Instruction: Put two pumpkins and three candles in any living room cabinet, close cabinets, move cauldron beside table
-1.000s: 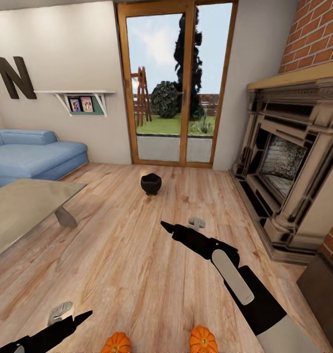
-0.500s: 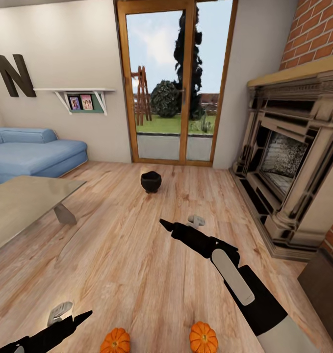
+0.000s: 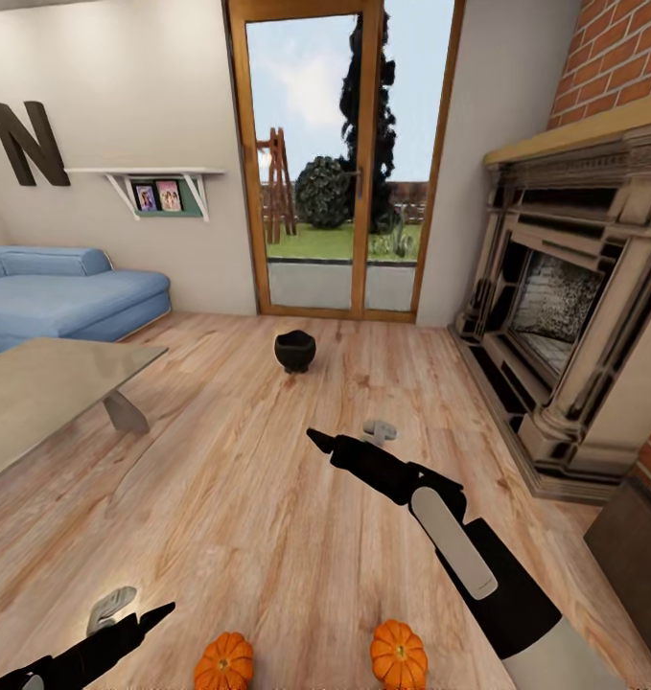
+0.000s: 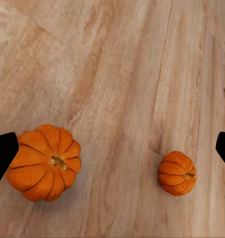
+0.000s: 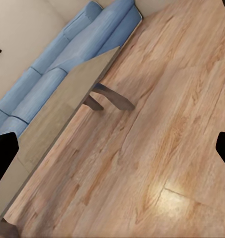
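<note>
Two orange pumpkins lie on the wood floor just in front of me, one [image 3: 223, 661] to the left and one [image 3: 398, 655] to the right. The left wrist view looks down on the larger pumpkin [image 4: 42, 161] and the smaller pumpkin [image 4: 177, 172]. My left gripper [image 3: 157, 613] hovers open above them, holding nothing. Further ahead my right gripper [image 3: 315, 441] is held out over the bare floor, also open and empty. The black cauldron [image 3: 294, 350] stands on the floor before the glass door. At the left is the grey-topped table [image 3: 47, 393], also in the right wrist view [image 5: 57, 114].
Two small pale grey pieces are parts of my arms, one [image 3: 380, 432] at the right gripper and one [image 3: 109, 609] beside the left gripper. A blue sofa [image 3: 66, 297] is behind the table. The fireplace [image 3: 565, 316] fills the right side, with a dark-brown furniture corner [image 3: 637, 556] below it.
The whole head view has shifted slightly, so the floor objects sit a little higher in the picture. Nothing on the floor has moved, and both arms hold much the same pose.
</note>
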### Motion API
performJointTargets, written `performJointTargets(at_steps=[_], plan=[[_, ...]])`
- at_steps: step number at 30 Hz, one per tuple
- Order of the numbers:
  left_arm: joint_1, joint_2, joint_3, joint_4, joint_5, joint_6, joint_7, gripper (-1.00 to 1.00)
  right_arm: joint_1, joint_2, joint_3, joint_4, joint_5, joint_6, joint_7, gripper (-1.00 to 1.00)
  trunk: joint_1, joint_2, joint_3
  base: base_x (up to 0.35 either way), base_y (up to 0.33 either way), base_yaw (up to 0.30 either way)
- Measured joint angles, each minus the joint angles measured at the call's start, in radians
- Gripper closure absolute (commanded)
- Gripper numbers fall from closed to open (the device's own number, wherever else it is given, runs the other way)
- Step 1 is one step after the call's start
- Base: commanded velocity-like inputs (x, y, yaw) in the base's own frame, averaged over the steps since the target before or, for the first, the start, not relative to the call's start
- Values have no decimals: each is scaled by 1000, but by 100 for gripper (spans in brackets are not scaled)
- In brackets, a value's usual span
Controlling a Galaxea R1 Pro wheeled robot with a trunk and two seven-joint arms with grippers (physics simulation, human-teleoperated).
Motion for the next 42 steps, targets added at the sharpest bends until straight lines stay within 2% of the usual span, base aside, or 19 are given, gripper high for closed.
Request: performJointTargets(at_steps=[4, 8, 26, 42], plan=[[0, -1, 15, 0, 0, -1, 91, -100, 0, 0, 4, -1, 0, 0, 0, -100, 15, -28, -13, 0, 0, 0], [0, -1, 18, 0, 0, -1, 117, -100, 0, 5, 6, -1, 0, -2, 0, -100, 31, -56, -25, 0, 0, 0], [0, -2, 18, -1, 3, -1, 112, -100, 0, 7, 6, 1, 0, -7, 0, -100, 100, -182, -81, 0, 0, 0], [0, -3, 18, -7, 3, -1, 111, -100, 0, 7, 5, -5, 2, -5, 0, -100, 108, -187, -143, 0, 0, 0]])
